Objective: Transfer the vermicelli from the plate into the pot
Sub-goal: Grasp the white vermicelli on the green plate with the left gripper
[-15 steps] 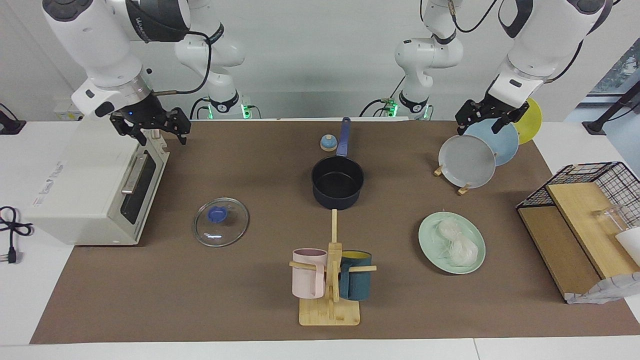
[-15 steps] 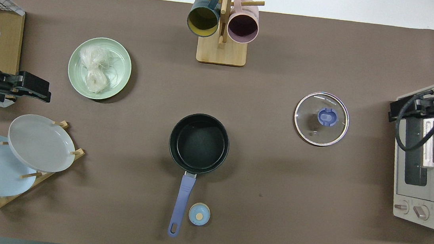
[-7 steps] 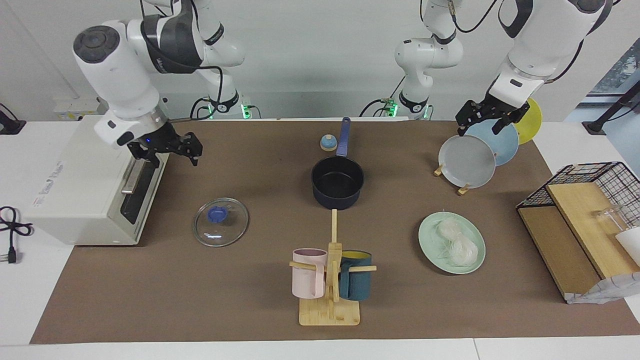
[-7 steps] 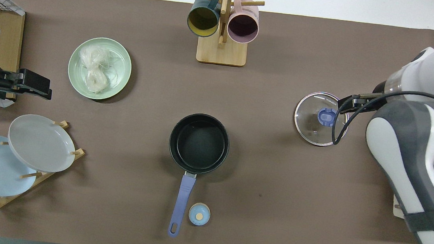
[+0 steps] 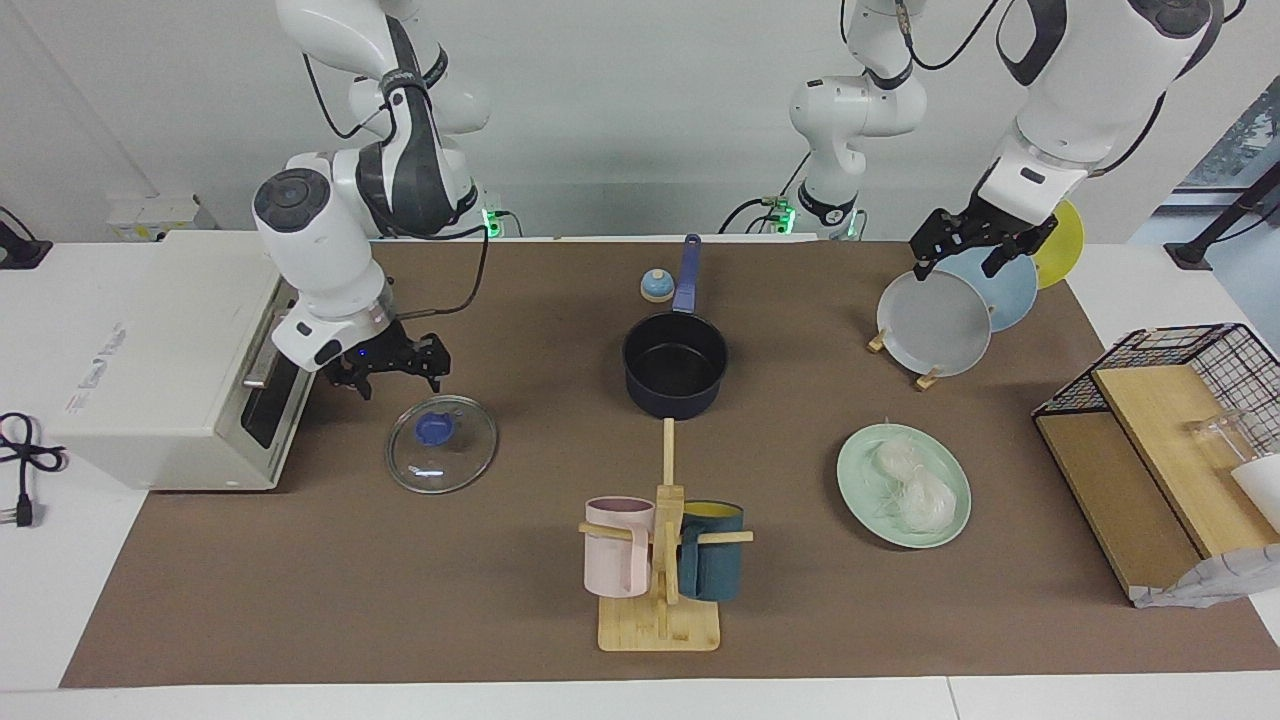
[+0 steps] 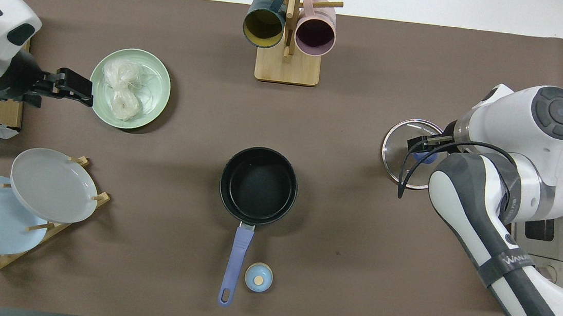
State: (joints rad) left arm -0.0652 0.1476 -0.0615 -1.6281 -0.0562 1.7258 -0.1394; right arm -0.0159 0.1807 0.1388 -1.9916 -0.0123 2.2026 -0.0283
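Observation:
Two nests of white vermicelli (image 5: pixel 912 478) lie on the mint-green plate (image 5: pixel 856 470) toward the left arm's end of the table; they also show in the overhead view (image 6: pixel 122 92) on the plate (image 6: pixel 160 89). The dark navy pot (image 5: pixel 675 365) stands empty mid-table, its blue handle pointing toward the robots; it also shows in the overhead view (image 6: pixel 258 184). My left gripper (image 5: pixel 968 250) is open and empty, high in the air; seen from overhead it (image 6: pixel 86 97) reaches the plate's edge. My right gripper (image 5: pixel 397 372) is open and empty, just over the glass lid (image 5: pixel 442 445).
A toaster oven (image 5: pixel 170 370) stands at the right arm's end. A mug tree (image 5: pixel 665 560) with a pink and a teal mug stands farther out than the pot. A rack holds grey (image 5: pixel 935 320), light blue and yellow plates. A wire-and-wood shelf (image 5: pixel 1170 430) sits at the left arm's end. A small blue cap (image 5: pixel 657 287) lies beside the pot's handle.
My right arm has swung down from over the toaster oven to over the glass lid. My left gripper has shifted toward the mint-green plate.

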